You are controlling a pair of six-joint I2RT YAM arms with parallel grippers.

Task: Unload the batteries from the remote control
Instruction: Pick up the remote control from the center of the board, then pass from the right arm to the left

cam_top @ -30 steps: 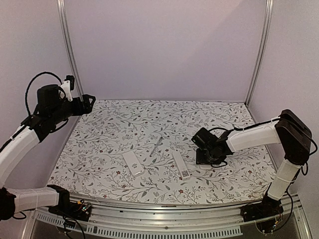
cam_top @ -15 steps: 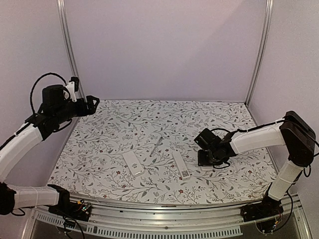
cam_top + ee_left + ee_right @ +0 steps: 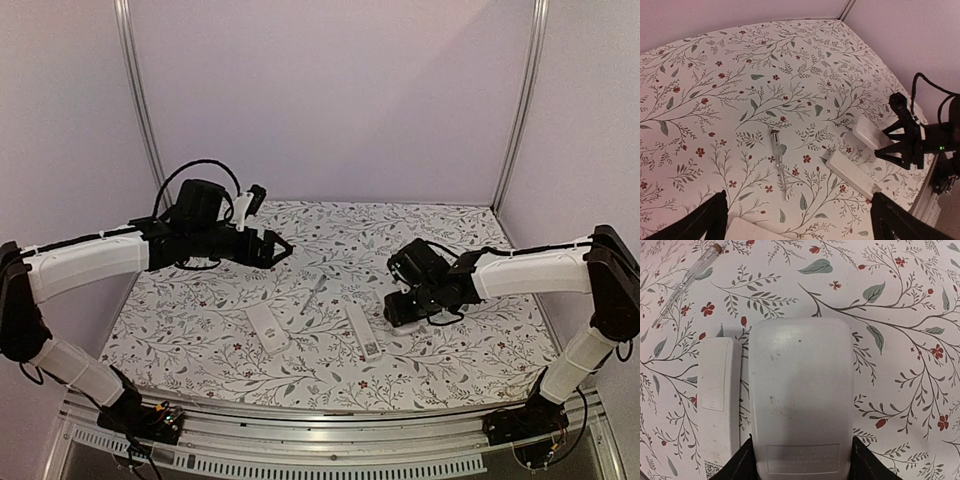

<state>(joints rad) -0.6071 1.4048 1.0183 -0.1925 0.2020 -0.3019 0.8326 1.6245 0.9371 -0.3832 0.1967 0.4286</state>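
No batteries show in any view. My right gripper point(image 3: 402, 308) is shut on the near end of a wide white remote point(image 3: 800, 385) that is tilted up off the mat, back side up, with its fingers point(image 3: 737, 462) on both sides. The same remote shows in the left wrist view point(image 3: 871, 134). A slim white remote point(image 3: 363, 330) lies just left of it, also in the right wrist view point(image 3: 715, 400) and the left wrist view point(image 3: 852, 172). My left gripper point(image 3: 275, 250) is open and empty, up above the mat left of centre.
A long thin grey pen-like tool point(image 3: 313, 293) lies in the middle of the floral mat point(image 3: 450, 240), also in the left wrist view point(image 3: 779, 162). Another white remote point(image 3: 267, 328) lies front left. Walls and metal posts point(image 3: 520, 110) enclose the back and sides.
My left arm has swung from the far left edge in over the mat toward the centre. My right gripper has shifted a little left and back with the wide remote.
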